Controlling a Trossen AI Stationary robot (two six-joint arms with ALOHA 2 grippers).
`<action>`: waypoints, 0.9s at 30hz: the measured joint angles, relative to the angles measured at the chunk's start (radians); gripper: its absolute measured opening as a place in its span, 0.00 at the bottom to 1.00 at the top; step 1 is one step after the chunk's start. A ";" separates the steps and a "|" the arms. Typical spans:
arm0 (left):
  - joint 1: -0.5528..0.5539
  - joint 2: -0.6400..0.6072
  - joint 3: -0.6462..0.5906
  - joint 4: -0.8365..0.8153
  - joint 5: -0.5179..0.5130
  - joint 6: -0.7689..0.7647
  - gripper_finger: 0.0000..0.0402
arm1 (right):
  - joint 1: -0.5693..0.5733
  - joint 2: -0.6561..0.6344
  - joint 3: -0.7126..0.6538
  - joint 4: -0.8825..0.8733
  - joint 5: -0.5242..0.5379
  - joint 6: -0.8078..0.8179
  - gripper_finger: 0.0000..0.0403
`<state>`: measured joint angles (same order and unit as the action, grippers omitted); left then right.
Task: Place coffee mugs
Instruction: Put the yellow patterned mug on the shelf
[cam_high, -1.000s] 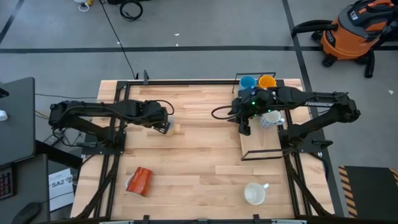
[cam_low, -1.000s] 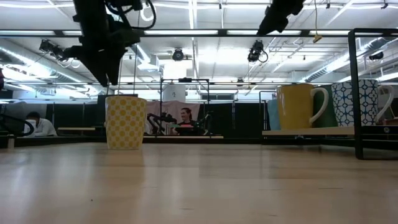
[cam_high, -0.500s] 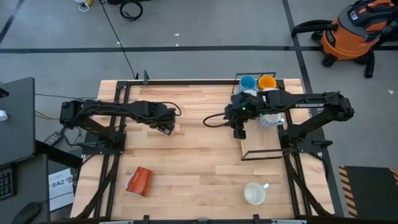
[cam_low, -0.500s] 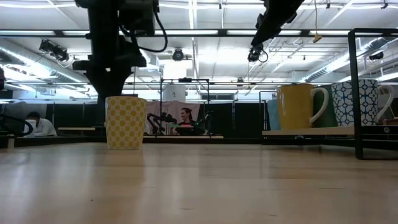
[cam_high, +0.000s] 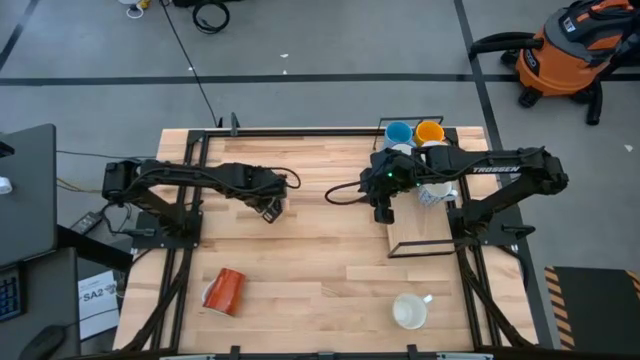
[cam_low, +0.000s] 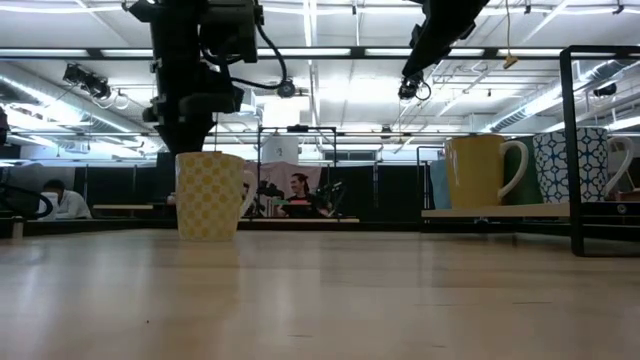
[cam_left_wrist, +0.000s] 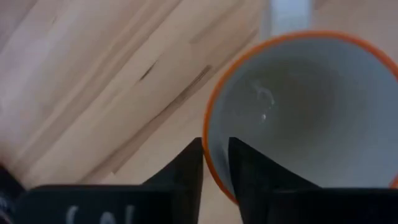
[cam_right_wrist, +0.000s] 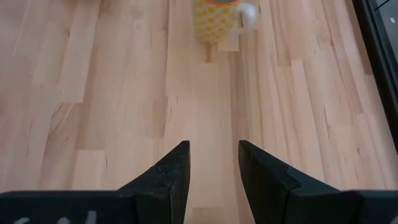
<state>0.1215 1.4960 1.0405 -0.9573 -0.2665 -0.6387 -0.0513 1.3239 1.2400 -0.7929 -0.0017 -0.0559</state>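
A cream mug with a yellow check pattern and an orange rim (cam_low: 210, 195) stands upright on the table left of centre, and my left gripper (cam_high: 270, 207) is shut on it from above. My right gripper (cam_high: 383, 212) hangs open above the table beside the rack's left edge, holding nothing. On the rack stand a light blue mug (cam_high: 398, 132), an orange-yellow mug (cam_high: 430, 131) and a blue-and-white patterned mug (cam_high: 433, 193). A red-orange mug (cam_high: 225, 290) lies on its side near the front left. A white mug (cam_high: 409, 311) stands upright at the front right. My left gripper (cam_left_wrist: 214, 146) has the check-patterned mug by its orange rim (cam_left_wrist: 208, 134), pinched with one finger (cam_left_wrist: 186, 168) outside the wall and the other inside the cup. The fingers come from above, pointing down. The mug is upright, its base on the table as far as the low view shows.
The black-framed rack with a wooden board (cam_high: 420, 235) takes up the table's right far part; its post (cam_low: 577, 150) stands in the low view. Bare wood lies between the two arms and along the near edge. People sit in the room beyond the table.
My left gripper has moved a little toward the table's right and come down onto the check-patterned mug's rim. The mug has shifted slightly and turned, so its handle now shows in the low view. My right gripper has drifted a little toward the table's left.
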 joint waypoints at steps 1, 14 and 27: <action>0.000 0.000 0.000 0.014 0.000 0.033 0.17 | 0.000 0.000 0.000 0.000 0.000 0.000 0.35; -0.001 0.000 -0.001 0.225 0.129 0.599 0.10 | 0.000 0.000 0.000 0.022 0.000 0.000 0.35; -0.001 -0.002 0.000 0.253 0.224 0.948 0.09 | 0.000 -0.001 0.000 0.023 0.000 0.000 0.35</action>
<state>0.1204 1.4944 1.0405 -0.7040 -0.0429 0.3096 -0.0517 1.3231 1.2400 -0.7704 -0.0017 -0.0555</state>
